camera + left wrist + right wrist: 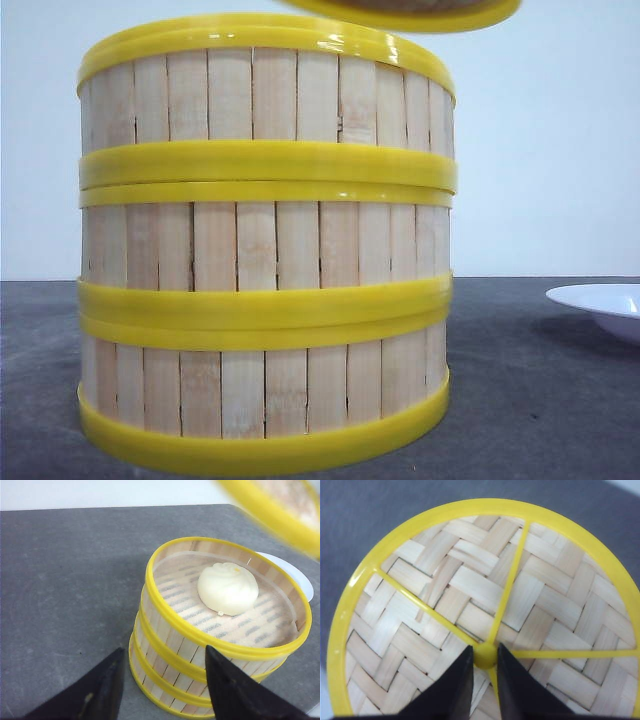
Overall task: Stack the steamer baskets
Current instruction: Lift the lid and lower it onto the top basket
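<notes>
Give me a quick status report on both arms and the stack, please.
Left claw open, empty. Right claw shut on lid knob, lid above stack. Three steamer baskets stacked, bun in top. Nothing blocking.

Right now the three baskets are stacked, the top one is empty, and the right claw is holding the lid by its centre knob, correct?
Not quite: the top basket is not empty. The left wrist view shows a white bun sitting in it. The rest stands: three baskets are stacked, and the right claw grips the lid by its centre knob.

Grey table, stacked steamer baskets, white plate
</notes>
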Motion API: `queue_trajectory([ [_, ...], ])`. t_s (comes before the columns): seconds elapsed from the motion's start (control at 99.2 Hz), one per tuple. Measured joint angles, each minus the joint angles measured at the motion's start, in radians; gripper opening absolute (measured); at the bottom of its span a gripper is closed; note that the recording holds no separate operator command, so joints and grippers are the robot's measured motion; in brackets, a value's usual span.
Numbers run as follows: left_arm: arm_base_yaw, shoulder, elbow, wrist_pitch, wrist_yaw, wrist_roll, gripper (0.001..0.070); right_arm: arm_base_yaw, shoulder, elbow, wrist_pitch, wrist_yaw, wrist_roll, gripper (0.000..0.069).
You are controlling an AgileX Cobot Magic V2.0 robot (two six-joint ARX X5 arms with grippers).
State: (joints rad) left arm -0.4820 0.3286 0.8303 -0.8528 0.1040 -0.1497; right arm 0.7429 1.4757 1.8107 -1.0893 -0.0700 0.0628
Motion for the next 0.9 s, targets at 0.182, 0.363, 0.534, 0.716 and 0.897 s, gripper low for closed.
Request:
queue_trajectory([
  [0.182, 0.0, 0.0, 0.0, -0.012, 0.0, 0.0, 0.0302, 0.09, 0.049, 0.0, -0.019, 0.038, -0.013, 0.0052],
  [0.363, 0.0, 0.0, 0.0, -0.018, 0.0, 0.0, 0.0302, 0.128, 0.088, 0.0, -0.048, 0.066, -0.019, 0.0052],
  [0.534, 0.0, 0.0, 0.0, -0.019, 0.0, 0.0, 0.0302, 0.145, 0.104, 0.0, -0.051, 0.071, -0.026, 0.0052],
  [0.716, 0.0, 0.0, 0.0, -0.023, 0.0, 0.0, 0.0302, 0.161, 0.122, 0.0, -0.051, 0.064, -0.03, 0.0052],
  [0.897, 0.0, 0.0, 0.0, -0.025, 0.0, 0.0, 0.0302, 0.17, 0.149, 0.0, -0.056, 0.062, -0.03, 0.0052],
])
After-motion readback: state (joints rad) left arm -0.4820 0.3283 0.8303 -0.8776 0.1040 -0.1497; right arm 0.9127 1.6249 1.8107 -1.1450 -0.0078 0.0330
